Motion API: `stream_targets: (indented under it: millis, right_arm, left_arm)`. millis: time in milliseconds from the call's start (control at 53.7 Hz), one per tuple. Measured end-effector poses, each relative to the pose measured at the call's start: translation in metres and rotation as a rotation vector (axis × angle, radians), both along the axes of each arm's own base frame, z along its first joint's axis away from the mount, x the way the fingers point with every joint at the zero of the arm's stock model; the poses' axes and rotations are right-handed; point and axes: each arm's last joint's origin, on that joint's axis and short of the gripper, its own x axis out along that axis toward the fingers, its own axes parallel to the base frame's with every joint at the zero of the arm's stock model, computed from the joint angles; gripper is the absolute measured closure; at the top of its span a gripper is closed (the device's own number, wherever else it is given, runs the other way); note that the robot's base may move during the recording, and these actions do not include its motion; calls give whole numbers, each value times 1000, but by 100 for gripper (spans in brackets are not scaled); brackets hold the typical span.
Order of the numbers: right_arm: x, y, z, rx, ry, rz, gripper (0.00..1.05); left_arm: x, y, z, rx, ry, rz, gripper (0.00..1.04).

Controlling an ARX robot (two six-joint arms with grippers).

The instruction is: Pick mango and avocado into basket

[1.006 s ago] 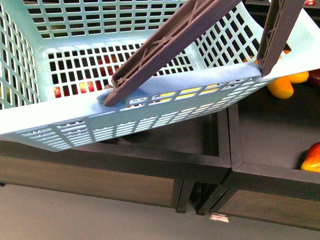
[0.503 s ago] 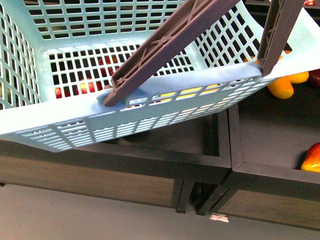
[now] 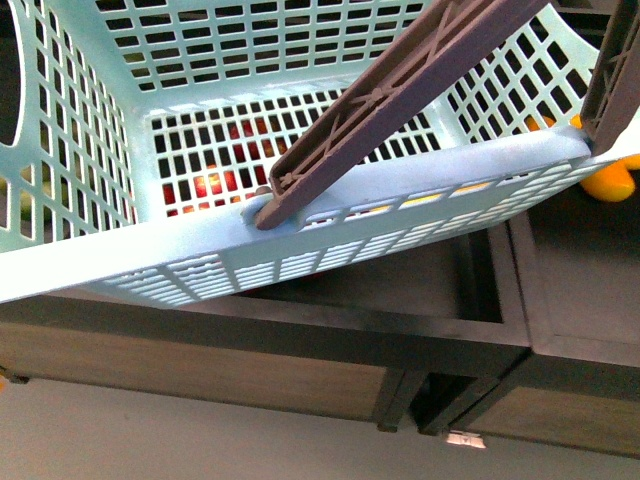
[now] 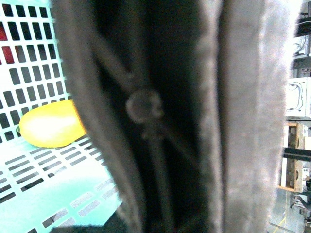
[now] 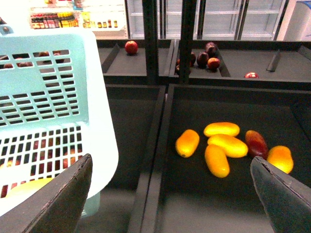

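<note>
A: Dark wooden display bins (image 3: pixel 300 330) are running underneath. Changes?
B: Bins and light turquoise slotted plastic basket (image 3: pixel 150 245) are sliding rightward since earlier; robot is probably repositioning. Yellow oblong mango (image 4: pixel 48 124) is lying inside, avocado unseen. Left gripper: cannot tell. Right gripper (image 5: pixel 170 159) is hanging spread, empty.

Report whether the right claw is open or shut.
Open: the right claw has its two dark fingers spread wide, with nothing gripped between them.

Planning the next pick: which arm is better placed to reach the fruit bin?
Right. Its gripper is open, facing the mangoes. The basket handle fills the left wrist view, so that arm looks occupied.
</note>
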Motion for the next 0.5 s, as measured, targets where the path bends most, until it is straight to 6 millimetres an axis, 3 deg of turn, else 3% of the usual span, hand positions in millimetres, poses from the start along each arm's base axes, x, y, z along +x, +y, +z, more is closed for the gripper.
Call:
stream_targets:
  millis: [503]
  right_arm:
    - [0, 0, -1, 0, 3, 5, 9]
  left_arm:
    - [3, 5, 0, 15, -13, 26, 91]
